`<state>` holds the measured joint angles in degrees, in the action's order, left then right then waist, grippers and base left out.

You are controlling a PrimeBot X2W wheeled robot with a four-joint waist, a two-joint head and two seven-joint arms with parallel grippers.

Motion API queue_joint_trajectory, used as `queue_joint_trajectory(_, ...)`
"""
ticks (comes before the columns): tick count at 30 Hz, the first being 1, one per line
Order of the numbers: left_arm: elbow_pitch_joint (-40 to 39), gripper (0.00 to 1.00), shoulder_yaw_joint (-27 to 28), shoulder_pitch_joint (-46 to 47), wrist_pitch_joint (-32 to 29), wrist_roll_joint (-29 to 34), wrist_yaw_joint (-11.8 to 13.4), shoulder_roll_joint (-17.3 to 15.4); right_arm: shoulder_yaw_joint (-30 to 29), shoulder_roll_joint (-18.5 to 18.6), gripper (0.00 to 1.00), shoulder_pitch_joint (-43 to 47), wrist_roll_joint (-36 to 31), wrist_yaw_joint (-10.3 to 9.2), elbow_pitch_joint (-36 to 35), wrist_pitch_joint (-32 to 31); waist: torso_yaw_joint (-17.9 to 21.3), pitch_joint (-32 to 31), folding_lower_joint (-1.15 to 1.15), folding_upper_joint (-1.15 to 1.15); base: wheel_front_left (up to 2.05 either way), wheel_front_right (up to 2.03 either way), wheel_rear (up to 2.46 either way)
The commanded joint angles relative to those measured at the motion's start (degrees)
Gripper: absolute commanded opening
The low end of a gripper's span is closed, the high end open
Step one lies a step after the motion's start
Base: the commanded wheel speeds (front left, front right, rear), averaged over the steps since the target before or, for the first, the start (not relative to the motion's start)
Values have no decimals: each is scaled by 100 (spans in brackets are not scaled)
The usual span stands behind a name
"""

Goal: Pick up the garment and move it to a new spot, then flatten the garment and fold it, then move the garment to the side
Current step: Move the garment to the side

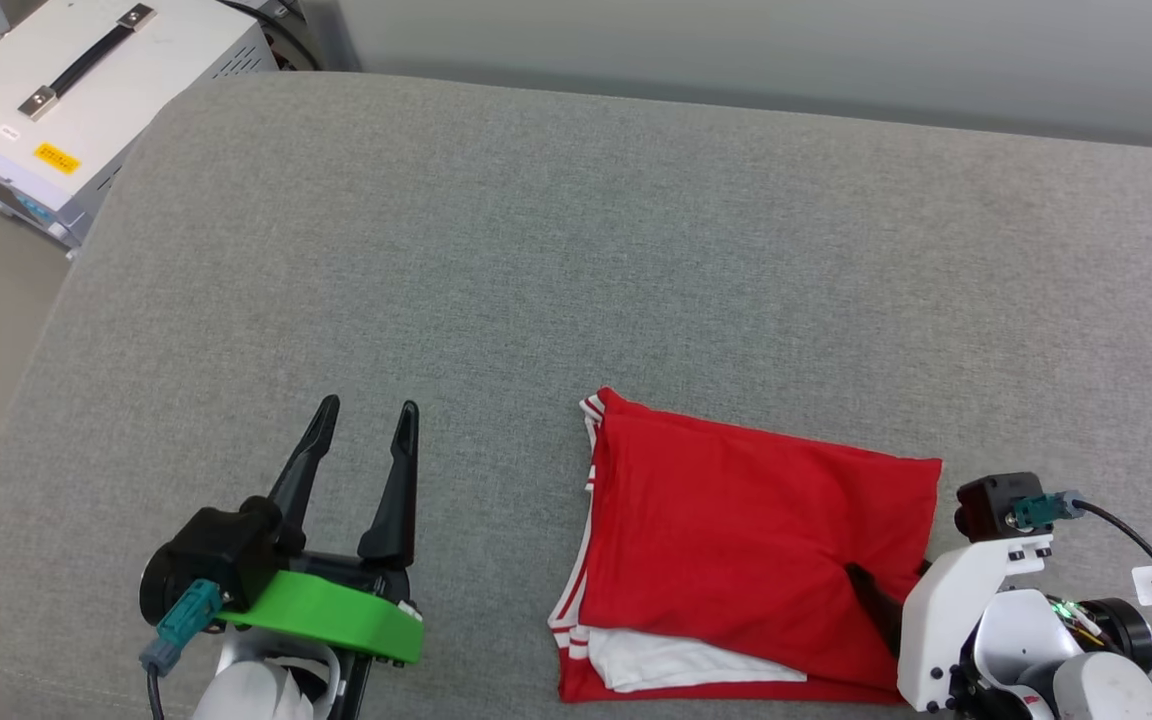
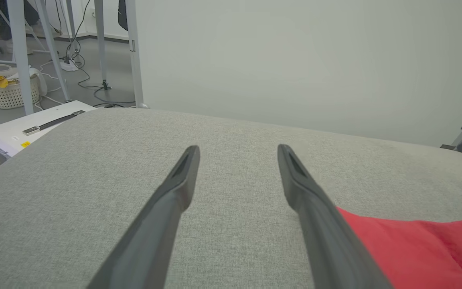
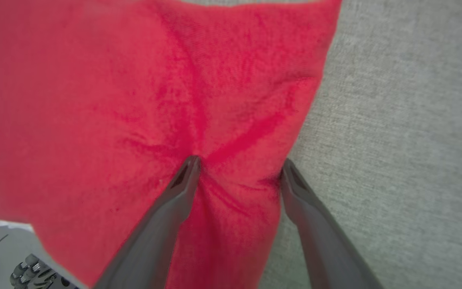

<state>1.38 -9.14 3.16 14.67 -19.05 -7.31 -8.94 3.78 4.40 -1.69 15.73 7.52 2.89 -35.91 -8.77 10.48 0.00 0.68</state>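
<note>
The right jaws, spread wide, press into the garment (image 3: pixel 94 80).

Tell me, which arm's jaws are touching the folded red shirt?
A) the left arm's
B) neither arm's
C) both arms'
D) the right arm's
D: the right arm's jaws, standing open, press into the red shirt and crease it, while the left arm's jaws hang over the bare grey cushion beside it.
</note>
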Motion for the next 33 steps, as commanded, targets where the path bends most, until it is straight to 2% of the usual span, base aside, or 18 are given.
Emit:
queue_joint_trajectory(1,12,100,-9,113,33,78,-18,3,74,-27,100,-25,40,-3,172,-141,-74,83,0,-68,0,0,0)
queue_joint_trajectory(2,5,100,-2,125,33,93,-18,1,161,-18,100,-23,52,-3,261,-259,-82,100,0,-68,0,0,0)
queue_joint_trajectory(3,-6,100,4,136,33,103,-18,0,231,17,65,-32,42,-3,310,-328,-87,113,0,-68,0,0,0)
queue_joint_trajectory(4,-17,100,12,149,33,107,-18,1,289,67,8,-57,16,-3,350,-353,-92,125,0,-68,0,0,0)
queue_joint_trajectory(5,-19,100,17,161,33,107,-18,1,337,107,0,-79,-8,-3,385,-365,-97,131,0,-68,0,0,0)
queue_joint_trajectory(13,28,100,7,190,33,119,-18,-9,571,332,0,-283,-54,-3,374,-68,49,19,0,-68,0,0,0)
queue_joint_trajectory(19,43,100,-33,100,33,110,-18,-22,878,782,0,-448,-257,-3,81,123,412,-143,0,-68,0,0,0)
queue_joint_trajectory(26,-109,100,10,55,33,22,-18,-8,1530,1847,0,-847,-447,-3,-409,101,1107,-142,0,-68,0,0,0)
queue_joint_trajectory(33,-334,100,-107,205,33,54,-18,-99,2203,3034,0,-1528,-481,-3,-519,121,1874,72,0,-68,0,0,0)
